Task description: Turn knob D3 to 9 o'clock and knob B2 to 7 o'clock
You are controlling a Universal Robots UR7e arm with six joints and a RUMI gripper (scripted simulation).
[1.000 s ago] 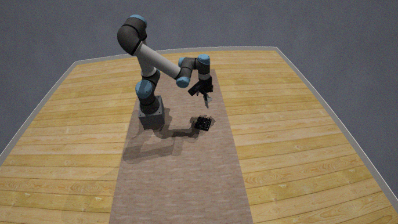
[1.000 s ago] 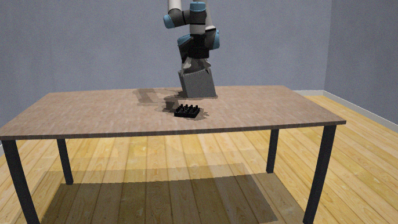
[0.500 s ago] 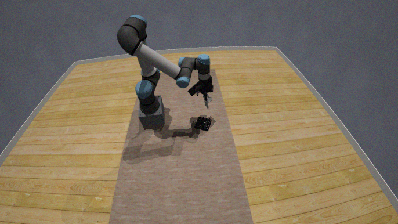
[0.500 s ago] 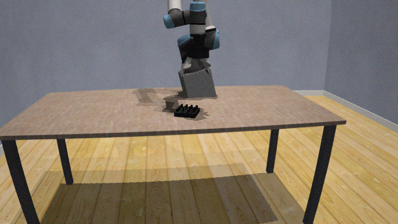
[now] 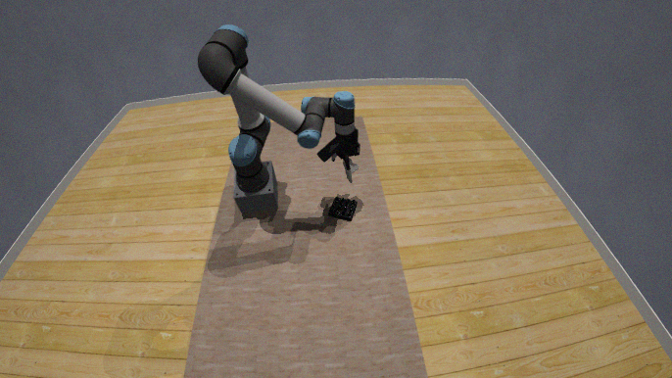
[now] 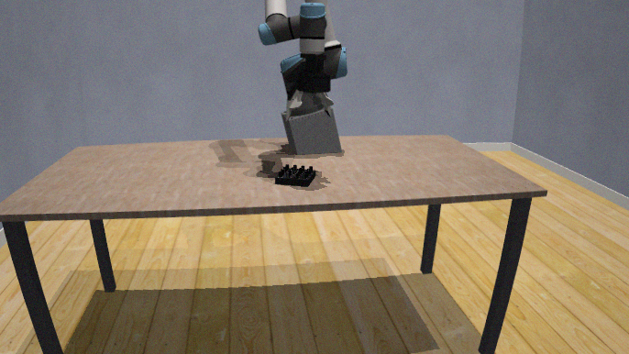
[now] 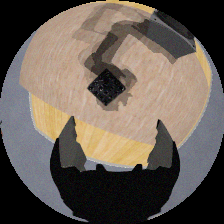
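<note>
The knob box [image 5: 343,208] is a small black square block with rows of upright knobs. It lies on the brown table in front of the arm's base and also shows in the exterior view [image 6: 295,175] and in the wrist view [image 7: 106,87]. Single knobs and their marks are too small to read. My gripper [image 5: 350,171] hangs high above the box, pointing down, with open and empty fingers. It shows in front of the base in the exterior view [image 6: 309,102], and both fingers frame the bottom of the wrist view [image 7: 117,145].
The arm's grey base block [image 5: 256,193] stands on the table behind the box, also seen in the exterior view [image 6: 313,133]. The table's near edge [image 6: 275,208] runs a short way in front of the box.
</note>
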